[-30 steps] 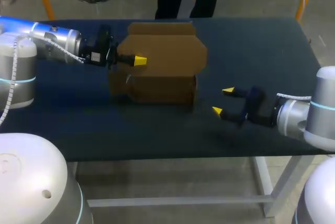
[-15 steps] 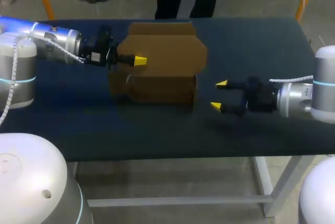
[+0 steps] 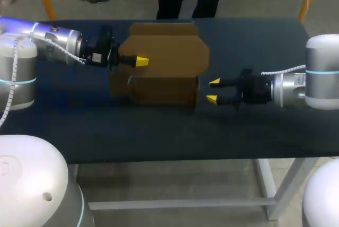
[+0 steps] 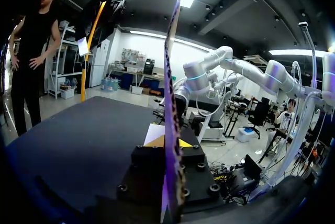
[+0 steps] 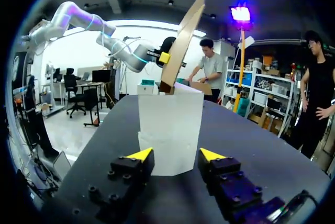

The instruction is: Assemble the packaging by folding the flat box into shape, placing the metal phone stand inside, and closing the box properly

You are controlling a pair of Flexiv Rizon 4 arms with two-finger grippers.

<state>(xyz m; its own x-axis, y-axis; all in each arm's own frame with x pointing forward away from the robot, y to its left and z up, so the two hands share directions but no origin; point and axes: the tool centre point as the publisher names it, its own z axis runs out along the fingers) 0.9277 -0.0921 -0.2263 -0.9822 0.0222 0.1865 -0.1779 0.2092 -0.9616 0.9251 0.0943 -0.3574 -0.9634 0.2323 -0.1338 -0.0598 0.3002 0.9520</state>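
A brown cardboard box (image 3: 159, 86) stands in the middle of the table, its top flap (image 3: 169, 52) raised. My left gripper (image 3: 141, 61) is shut on that flap from the left; in the left wrist view the flap (image 4: 171, 77) shows edge-on between the yellow tips of the gripper (image 4: 170, 142). My right gripper (image 3: 213, 90) is open just right of the box's right wall, with nothing between its fingers. Ahead of the right gripper (image 5: 176, 155), the box wall (image 5: 170, 124) looks pale, and the flap (image 5: 184, 41) slants above it. No phone stand shows in any view.
The dark table (image 3: 254, 46) stretches bare to the right of and behind my right arm. A strip of bare table also runs along the front edge (image 3: 159, 153).
My right arm has swung left and away from the front edge, up to the box's right side, and its fingers have narrowed somewhat. The left arm and the flap have not moved.
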